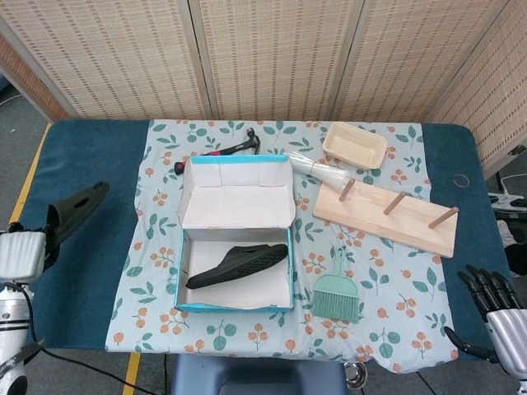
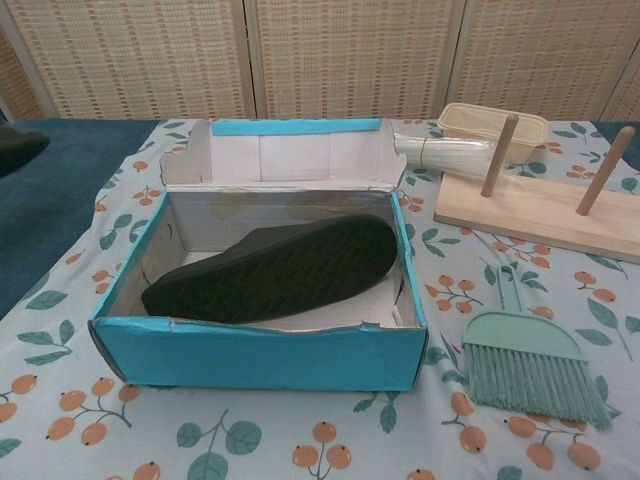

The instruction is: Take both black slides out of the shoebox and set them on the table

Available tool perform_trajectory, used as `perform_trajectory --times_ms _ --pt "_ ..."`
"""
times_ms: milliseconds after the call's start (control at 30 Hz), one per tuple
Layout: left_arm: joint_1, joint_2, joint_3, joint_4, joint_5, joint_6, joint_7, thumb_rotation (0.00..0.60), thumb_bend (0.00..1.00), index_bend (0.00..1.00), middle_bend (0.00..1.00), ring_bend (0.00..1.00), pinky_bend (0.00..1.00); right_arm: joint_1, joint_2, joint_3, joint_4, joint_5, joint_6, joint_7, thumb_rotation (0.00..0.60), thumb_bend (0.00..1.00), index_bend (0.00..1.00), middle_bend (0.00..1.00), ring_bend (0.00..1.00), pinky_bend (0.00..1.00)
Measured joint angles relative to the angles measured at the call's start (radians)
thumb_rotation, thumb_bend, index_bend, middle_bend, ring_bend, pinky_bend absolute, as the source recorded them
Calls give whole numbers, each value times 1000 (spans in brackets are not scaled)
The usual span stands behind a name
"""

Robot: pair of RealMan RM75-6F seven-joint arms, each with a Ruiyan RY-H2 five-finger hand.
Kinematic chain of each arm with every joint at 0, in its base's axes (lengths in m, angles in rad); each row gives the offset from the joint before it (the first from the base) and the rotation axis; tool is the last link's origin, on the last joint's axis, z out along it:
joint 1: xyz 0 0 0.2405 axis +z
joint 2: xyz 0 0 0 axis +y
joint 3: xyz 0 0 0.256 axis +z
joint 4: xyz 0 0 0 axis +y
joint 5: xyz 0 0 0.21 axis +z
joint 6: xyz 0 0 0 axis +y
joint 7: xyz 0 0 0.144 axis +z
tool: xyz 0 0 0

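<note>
One black slide [image 1: 237,264] [image 2: 275,271] lies on its side inside the blue shoebox [image 1: 235,306] [image 2: 255,355] near the table's middle. My left hand [image 1: 22,252] is far out at the left edge over the dark blue table, gripping the other black slide [image 1: 76,211], which is raised and tilted; only its tip [image 2: 18,146] shows in the chest view. My right hand [image 1: 494,303] sits at the bottom right corner, fingers spread, holding nothing.
A green hand brush [image 1: 336,293] lies right of the box. A wooden peg board [image 1: 387,215], a beige tray [image 1: 355,145], a clear bundle [image 1: 317,169] and a hammer [image 1: 235,148] lie behind it on the floral cloth [image 1: 412,280].
</note>
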Motion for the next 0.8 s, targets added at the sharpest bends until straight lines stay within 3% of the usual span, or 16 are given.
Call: perform_trajectory --times_ms 133,167,200,267,400,633,800 --pt "34 -60 15 54 10 -52 -27 600 523 222 353 328 294 5 2 -9 -4 -15 -10 1 382 216 0 0 0 0" --pt "39 -71 15 65 8 -62 -26 600 516 115 194 185 271 6 3 -9 -3 -15 -10 4 382 216 0 0 0 0" --pt "42 -78 15 74 5 -76 -24 600 506 53 84 79 240 6 3 -9 -3 -15 -10 7 381 216 0 0 0 0" --pt "46 -78 17 70 -5 -108 -8 600 479 0 0 0 191 7 5 -9 0 -11 -13 11 381 217 0 0 0 0" --pt "50 -52 13 -30 -21 -149 16 600 411 0 0 0 148 9 7 -10 -4 -1 -27 5 381 217 0 0 0 0" --pt "48 66 2 -298 -46 -242 29 600 341 0 0 0 87 7 14 -12 -14 9 -33 2 381 217 0 0 0 0" --pt "53 125 -19 -382 -64 -272 -11 600 306 0 0 0 78 9 18 -14 -23 16 -43 -7 383 217 0 0 0 0"
